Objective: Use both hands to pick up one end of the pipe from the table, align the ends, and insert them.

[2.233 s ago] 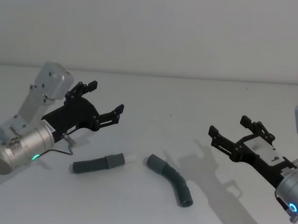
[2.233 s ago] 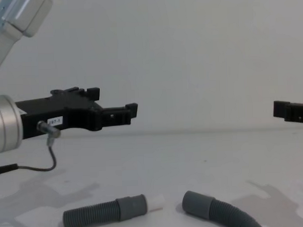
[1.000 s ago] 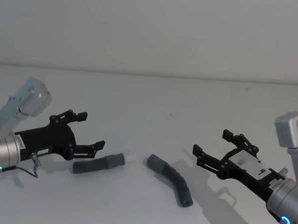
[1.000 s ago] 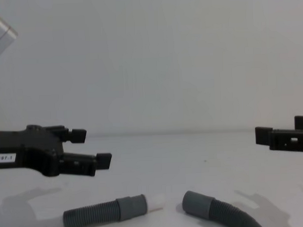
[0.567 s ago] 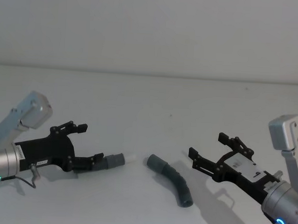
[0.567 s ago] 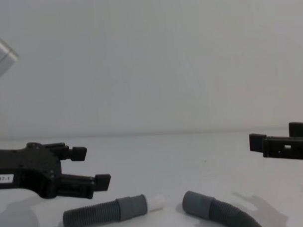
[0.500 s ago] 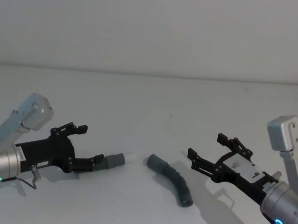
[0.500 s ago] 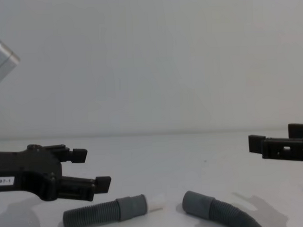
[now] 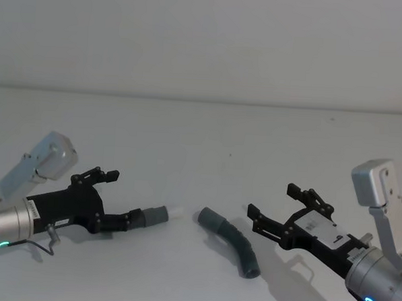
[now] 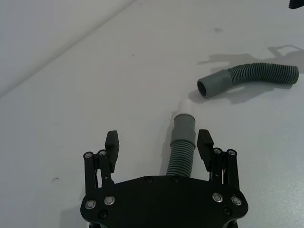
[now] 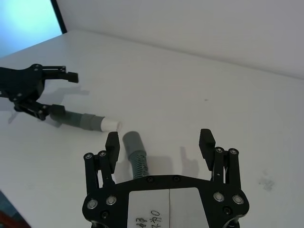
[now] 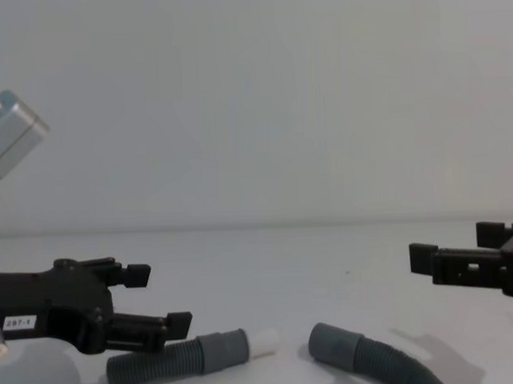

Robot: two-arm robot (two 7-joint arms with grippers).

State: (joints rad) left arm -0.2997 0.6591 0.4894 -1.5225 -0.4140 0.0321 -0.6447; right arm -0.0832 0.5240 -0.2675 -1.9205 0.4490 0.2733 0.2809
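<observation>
Jaws spread, left gripper [image 10: 158, 140] is straddling the tipped pipe [image 10: 183, 151] lying lengthwise between them on the table [image 10: 71, 95]; right gripper [image 9: 272, 200], also spread, is hovering near the socket piece [image 9: 231, 238]

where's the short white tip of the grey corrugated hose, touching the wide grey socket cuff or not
Apart. Chest view shows bare table between the short white tip and the wide grey socket cuff.

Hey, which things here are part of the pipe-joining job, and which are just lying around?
Job: white-tipped pipe piece, socket pipe piece, left pincer, right pincer, table.
Not part of it: back wall, pale blue panel.
</observation>
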